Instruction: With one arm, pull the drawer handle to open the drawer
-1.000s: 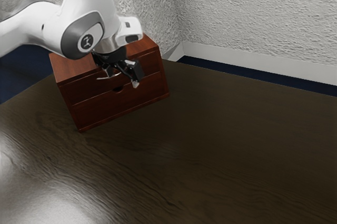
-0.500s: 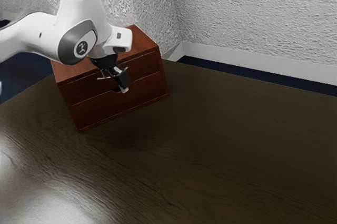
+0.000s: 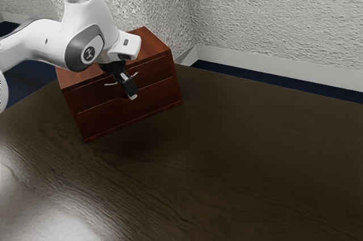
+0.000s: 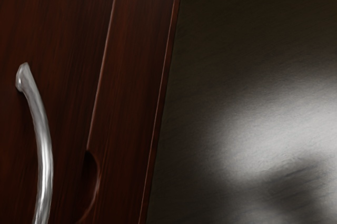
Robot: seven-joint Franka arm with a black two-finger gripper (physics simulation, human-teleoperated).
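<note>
Exterior view is showing the jaws hanging right in front of the silver handle (image 3: 109, 82) on the top drawer (image 3: 148, 70) of the wooden chest (image 3: 122, 110) at the desk's (image 3: 238, 156) back. The handle's long axis is running across the drawer front. Spread or pinching, I can't tell.

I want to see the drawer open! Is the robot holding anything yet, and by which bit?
It cannot be told: the gripper sits at the upper drawer's silver handle, but no clear grip on it shows.
</note>
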